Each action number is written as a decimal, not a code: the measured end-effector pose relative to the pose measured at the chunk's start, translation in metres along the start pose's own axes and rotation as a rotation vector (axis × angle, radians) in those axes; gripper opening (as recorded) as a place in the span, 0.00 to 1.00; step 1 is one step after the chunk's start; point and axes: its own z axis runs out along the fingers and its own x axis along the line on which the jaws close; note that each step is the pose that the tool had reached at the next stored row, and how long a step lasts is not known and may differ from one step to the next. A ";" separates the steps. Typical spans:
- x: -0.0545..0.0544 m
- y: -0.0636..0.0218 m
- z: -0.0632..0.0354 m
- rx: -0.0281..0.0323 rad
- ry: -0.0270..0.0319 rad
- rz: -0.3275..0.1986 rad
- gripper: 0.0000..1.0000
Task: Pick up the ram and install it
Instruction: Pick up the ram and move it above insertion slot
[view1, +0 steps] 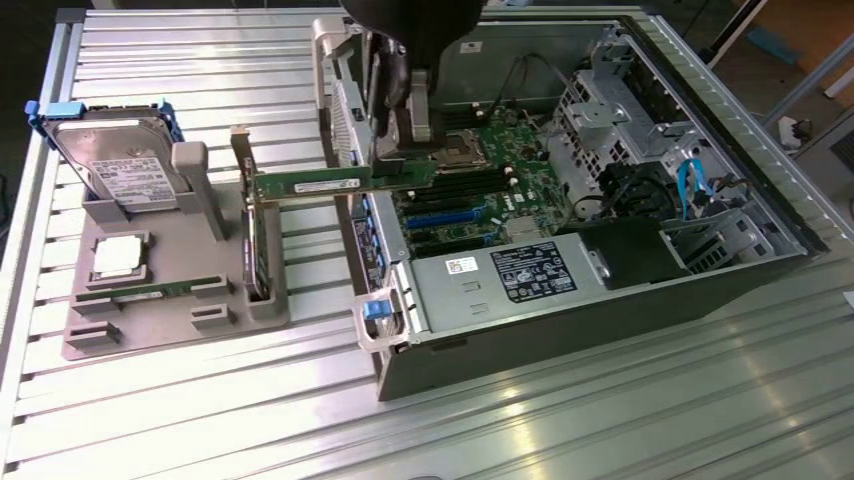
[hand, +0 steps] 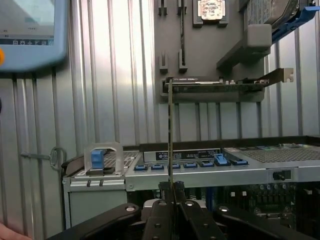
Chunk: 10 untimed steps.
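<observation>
A robot gripper (view1: 400, 168) is clamped on the ram (view1: 314, 184), a narrow green stick with a white label. It holds the ram level in the air by the end nearest the open computer case (view1: 641, 320). In the exterior view the ram sits at about eleven o'clock from the frame's centre. It reaches from over the motherboard (view1: 494, 165) toward nine o'clock, and its free end is near an upright expansion card (view1: 248, 240) on a gray tray (view1: 154, 325). (The wrist view shows the stick edge-on, pinched between the fingers (hand: 161, 215).) A second stick (view1: 134, 292) lies on the tray, with a hard drive (view1: 120, 165) at its twelve o'clock.
</observation>
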 end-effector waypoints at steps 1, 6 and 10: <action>0.000 -0.0040 -0.0001 -0.0001 0.0001 0.000 0.12; -0.001 -0.0176 -0.0003 -0.0001 0.0000 0.000 0.12; -0.002 -0.0329 -0.0006 -0.0001 0.0000 0.000 0.12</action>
